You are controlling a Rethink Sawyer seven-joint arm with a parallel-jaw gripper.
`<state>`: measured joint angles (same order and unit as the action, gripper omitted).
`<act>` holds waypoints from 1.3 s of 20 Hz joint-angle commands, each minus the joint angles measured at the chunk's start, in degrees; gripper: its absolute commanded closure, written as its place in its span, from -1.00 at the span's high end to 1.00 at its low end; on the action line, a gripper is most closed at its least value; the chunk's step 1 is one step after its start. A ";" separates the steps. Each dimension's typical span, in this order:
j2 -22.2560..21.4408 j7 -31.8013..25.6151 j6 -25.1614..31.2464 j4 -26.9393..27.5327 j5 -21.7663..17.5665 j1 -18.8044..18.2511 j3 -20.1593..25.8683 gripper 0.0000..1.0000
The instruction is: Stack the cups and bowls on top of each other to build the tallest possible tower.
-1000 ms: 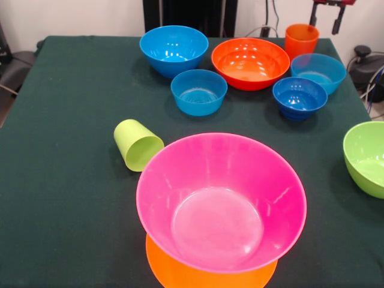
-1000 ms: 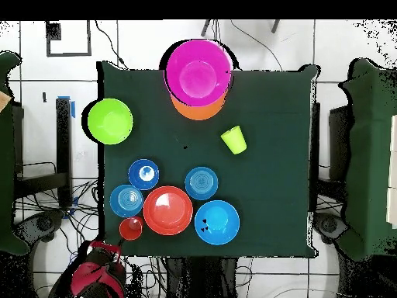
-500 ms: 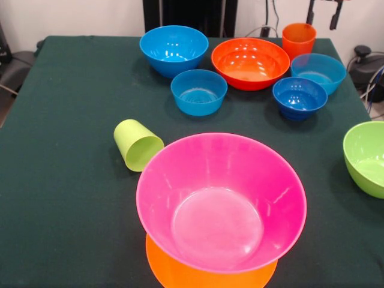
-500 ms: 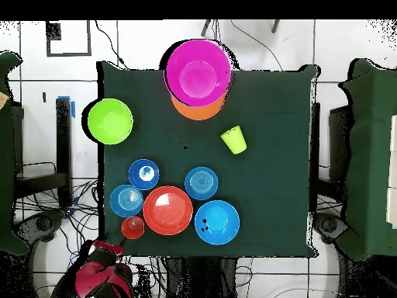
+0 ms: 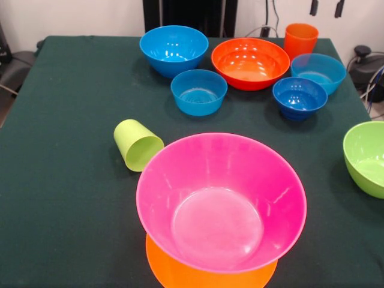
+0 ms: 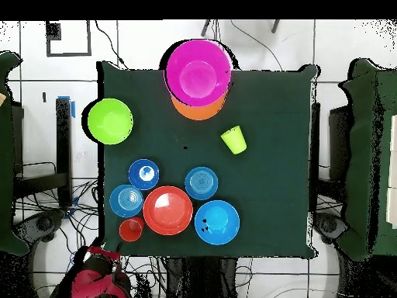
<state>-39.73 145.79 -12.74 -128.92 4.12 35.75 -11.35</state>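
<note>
Hanging spread and empty, the pincer (image 5: 324, 7) shows two separated tips above the upright orange cup (image 5: 300, 39), touching nothing; pink bowl (image 5: 221, 201) sits on the inverted light-orange bowl (image 5: 180, 273) at the table (image 5: 66, 198) front edge

Front camera sits low and close across the tabletop (image 5: 66, 198) facing the robot's pedestal, while the overhead looks straight down from high up, alone showing that whole green tabletop (image 6: 271, 202).

I see a dark green cloth (image 5: 66, 198) on the desk. The big bowl (image 5: 221, 201) at the near edge is pink, on an orange one (image 5: 180, 275). The lying cup (image 5: 137, 144) is lime green, the standing cup (image 5: 300, 39) orange.
</note>
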 commanded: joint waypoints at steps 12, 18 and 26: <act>0.73 3.75 2.31 -1.51 -2.83 -2.56 4.92 1.00; -1.11 1.42 4.24 -1.24 -5.75 -6.18 4.78 1.00; -1.40 1.45 5.36 -0.25 -7.16 -8.58 5.39 1.00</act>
<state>-41.31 145.79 -12.74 -129.71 -0.10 29.13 -10.30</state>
